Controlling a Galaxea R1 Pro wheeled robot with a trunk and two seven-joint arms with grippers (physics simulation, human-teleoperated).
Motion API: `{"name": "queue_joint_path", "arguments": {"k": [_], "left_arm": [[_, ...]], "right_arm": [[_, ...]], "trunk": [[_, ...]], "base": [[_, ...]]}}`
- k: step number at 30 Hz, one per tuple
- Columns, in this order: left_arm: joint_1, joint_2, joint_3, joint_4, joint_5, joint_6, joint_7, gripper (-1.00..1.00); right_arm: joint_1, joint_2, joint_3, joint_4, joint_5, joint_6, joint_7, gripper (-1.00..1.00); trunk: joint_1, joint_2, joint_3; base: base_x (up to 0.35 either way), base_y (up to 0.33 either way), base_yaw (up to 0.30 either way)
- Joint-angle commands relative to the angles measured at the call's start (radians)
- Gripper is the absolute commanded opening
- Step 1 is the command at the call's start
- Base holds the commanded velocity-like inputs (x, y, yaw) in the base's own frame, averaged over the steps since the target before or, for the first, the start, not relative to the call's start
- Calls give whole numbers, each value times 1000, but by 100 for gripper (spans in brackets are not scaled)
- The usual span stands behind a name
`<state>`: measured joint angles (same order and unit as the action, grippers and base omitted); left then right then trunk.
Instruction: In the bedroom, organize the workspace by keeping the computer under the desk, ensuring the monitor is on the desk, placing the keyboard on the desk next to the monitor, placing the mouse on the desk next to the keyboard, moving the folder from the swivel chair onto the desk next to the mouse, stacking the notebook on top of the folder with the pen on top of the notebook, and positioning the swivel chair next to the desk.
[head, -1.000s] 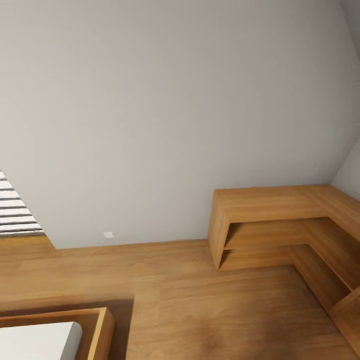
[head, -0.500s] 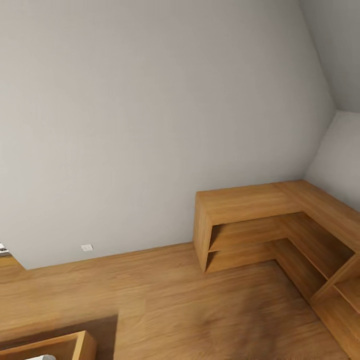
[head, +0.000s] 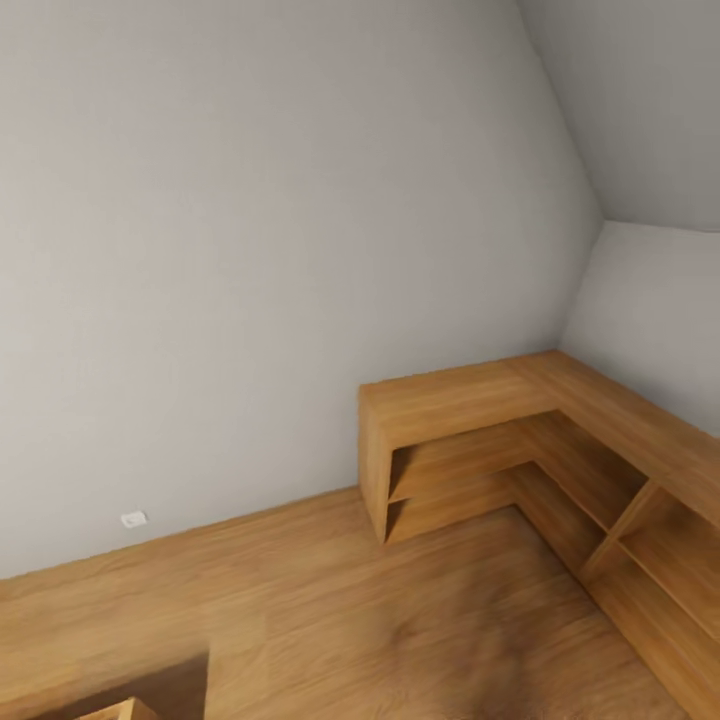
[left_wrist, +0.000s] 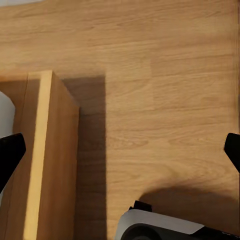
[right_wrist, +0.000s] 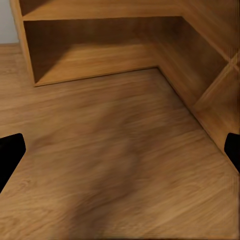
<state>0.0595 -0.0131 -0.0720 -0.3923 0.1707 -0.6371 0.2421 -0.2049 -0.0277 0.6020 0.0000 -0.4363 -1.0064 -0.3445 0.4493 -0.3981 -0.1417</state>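
Observation:
I face a room corner; the desk, monitor, keyboard, mouse, folder, notebook, pen, computer and swivel chair are out of view. In the left wrist view my left gripper (left_wrist: 120, 155) hangs open over the wooden floor (left_wrist: 160, 100), its black fingertips (left_wrist: 10, 155) far apart with nothing between them. In the right wrist view my right gripper (right_wrist: 120, 155) is open too, its fingertips (right_wrist: 10, 152) spread wide above bare floor in front of a low shelf.
An L-shaped light wooden shelf unit (head: 470, 400) fills the corner at the right, against grey walls (head: 250, 250). Wooden floor (head: 350, 620) stretches in front of it. A wooden frame (left_wrist: 50, 160) stands beside my left gripper, near my white base (left_wrist: 165, 227).
The camera has swung to the right: the shelf unit has slid left in the picture, and the wooden frame's white top and the striped patch have left at the lower left.

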Motion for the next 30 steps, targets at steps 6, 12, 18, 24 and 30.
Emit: {"name": "queue_joint_path", "arguments": {"k": [6,12,18,24,30], "left_arm": [[0,1,-8,-2,9,0,5,100],[0,1,-8,-2,9,0,5,100],[0,1,-8,-2,9,0,5,100],[0,1,-8,-2,9,0,5,100],[0,1,-7,-2,9,0,5,100]], "right_arm": [[-1,0,9,0,-4,-1,-5,100],[-1,0,9,0,-4,-1,-5,100],[-1,0,9,0,-4,-1,-5,100],[-1,0,9,0,-4,-1,-5,100],[-1,0,9,0,-4,-1,-5,100]], "trunk": [[1,-2,1],[1,-2,4],[1,-2,7],[1,-2,11],[1,-2,14]], "base": [[180,0,-248],[294,0,-248],[317,0,-248],[311,0,-248],[197,0,-248]]}}
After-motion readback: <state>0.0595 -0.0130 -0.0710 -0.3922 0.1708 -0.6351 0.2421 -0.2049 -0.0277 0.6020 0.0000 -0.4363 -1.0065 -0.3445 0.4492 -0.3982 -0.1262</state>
